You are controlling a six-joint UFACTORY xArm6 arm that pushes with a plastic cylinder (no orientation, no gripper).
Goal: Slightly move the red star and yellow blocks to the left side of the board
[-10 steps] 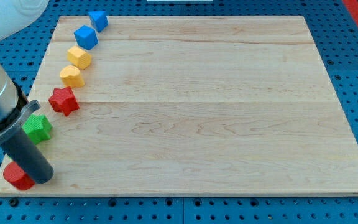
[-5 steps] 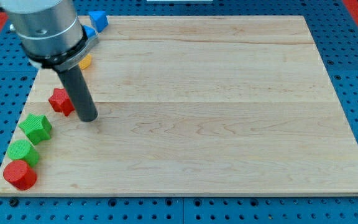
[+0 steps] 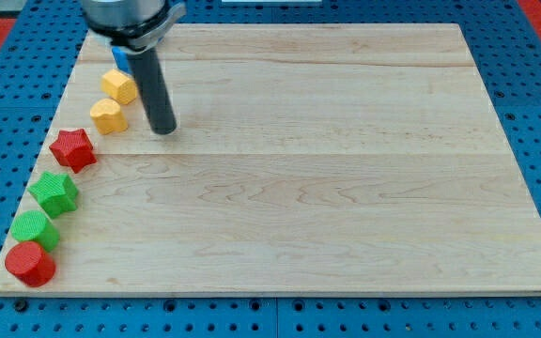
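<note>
My tip (image 3: 163, 130) sits on the table (image 3: 346, 188) just right of two yellow blocks (image 3: 109, 116) (image 3: 119, 86); red star (image 3: 71, 149) nearer, left edge. Light, rigid, slide easily: push right faces. End effector is a bare rod, no jaws.

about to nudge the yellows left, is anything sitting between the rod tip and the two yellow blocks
Nothing visible does. My tip sits on bare board just to the view's right of the lower yellow block, with the upper yellow block up and left of it. The red star lies below-left, out of that path.
</note>
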